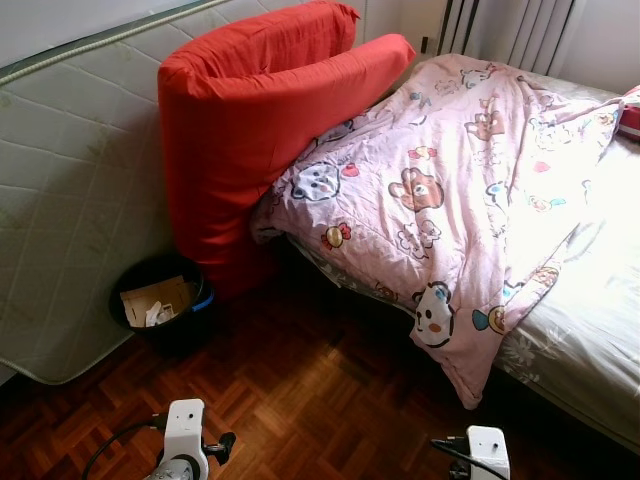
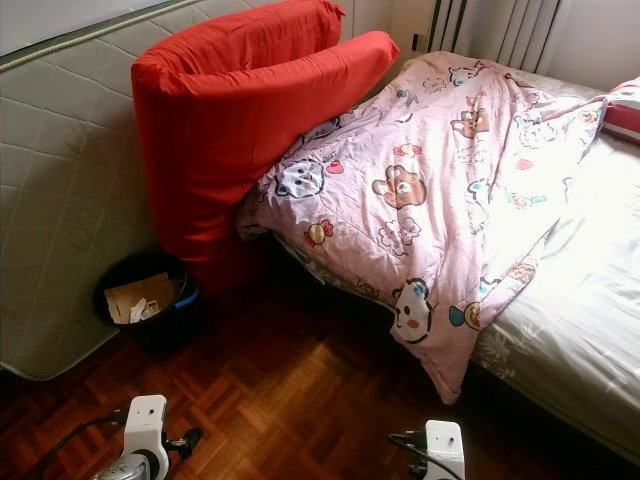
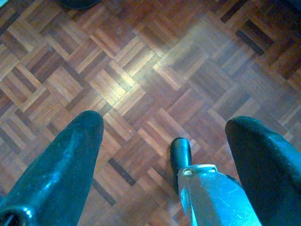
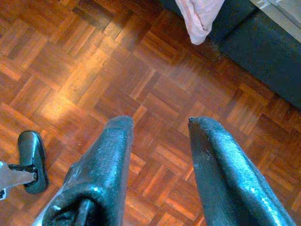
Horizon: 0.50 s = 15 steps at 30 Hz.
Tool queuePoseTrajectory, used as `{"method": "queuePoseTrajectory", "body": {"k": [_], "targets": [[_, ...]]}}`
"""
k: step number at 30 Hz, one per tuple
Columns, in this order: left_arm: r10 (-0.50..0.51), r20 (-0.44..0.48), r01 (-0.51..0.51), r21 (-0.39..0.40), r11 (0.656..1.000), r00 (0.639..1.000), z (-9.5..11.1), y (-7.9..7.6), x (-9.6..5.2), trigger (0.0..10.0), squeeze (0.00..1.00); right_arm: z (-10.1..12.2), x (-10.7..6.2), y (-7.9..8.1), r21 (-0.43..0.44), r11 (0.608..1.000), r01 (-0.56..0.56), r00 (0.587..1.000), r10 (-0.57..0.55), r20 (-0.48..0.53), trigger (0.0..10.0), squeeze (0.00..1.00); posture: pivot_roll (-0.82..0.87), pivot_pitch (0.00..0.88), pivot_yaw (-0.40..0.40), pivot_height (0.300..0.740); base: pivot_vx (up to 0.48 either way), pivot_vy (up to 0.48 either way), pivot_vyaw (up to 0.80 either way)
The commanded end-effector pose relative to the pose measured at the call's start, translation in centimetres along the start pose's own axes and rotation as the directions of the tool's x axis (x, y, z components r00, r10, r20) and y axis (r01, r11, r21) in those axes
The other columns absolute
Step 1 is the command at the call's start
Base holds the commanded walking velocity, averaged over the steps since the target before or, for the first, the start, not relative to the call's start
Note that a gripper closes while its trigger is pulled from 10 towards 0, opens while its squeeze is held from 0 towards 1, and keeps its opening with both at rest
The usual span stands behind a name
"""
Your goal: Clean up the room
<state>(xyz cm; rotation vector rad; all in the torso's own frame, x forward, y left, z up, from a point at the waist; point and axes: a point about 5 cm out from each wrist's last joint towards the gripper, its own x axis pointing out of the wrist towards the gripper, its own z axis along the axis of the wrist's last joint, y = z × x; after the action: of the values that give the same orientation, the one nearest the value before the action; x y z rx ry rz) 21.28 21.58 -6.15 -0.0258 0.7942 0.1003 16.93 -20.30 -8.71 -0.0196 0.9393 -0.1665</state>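
Note:
A pink cartoon-print quilt (image 1: 450, 190) lies crumpled across the bed (image 1: 590, 330), one corner hanging over the side toward the floor. One long red cushion (image 1: 250, 110), folded over, leans against the bed's foot end. A black bin (image 1: 160, 300) with cardboard and paper inside stands on the parquet beside it. Both arms hang low at the bottom of the eye views. My left gripper (image 3: 164, 136) is open above bare parquet, with nothing between its fingers. My right gripper (image 4: 160, 125) is open too, pointing at the floor near the quilt's hanging corner (image 4: 200, 16).
A quilted mattress (image 1: 70, 200) stands upright against the left wall. Curtains (image 1: 510, 30) hang behind the bed. A red-edged pillow (image 1: 630, 115) lies at the far right. Open parquet floor (image 1: 300, 400) stretches between me and the bed. My own grippers show below.

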Motion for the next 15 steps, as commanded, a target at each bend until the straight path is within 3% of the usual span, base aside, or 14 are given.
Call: {"method": "queuePoseTrajectory", "body": {"k": [1,15], "targets": [[0.016,-0.03,-0.017,-0.014,1.0,0.999,-0.75,0.32,-0.18,10.0,0.0,-0.59,-0.13,0.0,-0.006,1.0,0.0,1.0,0.0,-0.012,10.0,0.0,0.03,0.078,0.031,0.74,0.0,0.0,0.52],[0.018,-0.03,-0.019,-0.021,1.0,0.999,-0.7,0.19,-0.14,10.0,0.0,-0.58,-0.12,-0.01,-0.03,1.0,0.002,1.0,-0.002,-0.017,10.0,0.0,0.04,0.07,0.025,0.74,0.0,0.0,0.8]]}}
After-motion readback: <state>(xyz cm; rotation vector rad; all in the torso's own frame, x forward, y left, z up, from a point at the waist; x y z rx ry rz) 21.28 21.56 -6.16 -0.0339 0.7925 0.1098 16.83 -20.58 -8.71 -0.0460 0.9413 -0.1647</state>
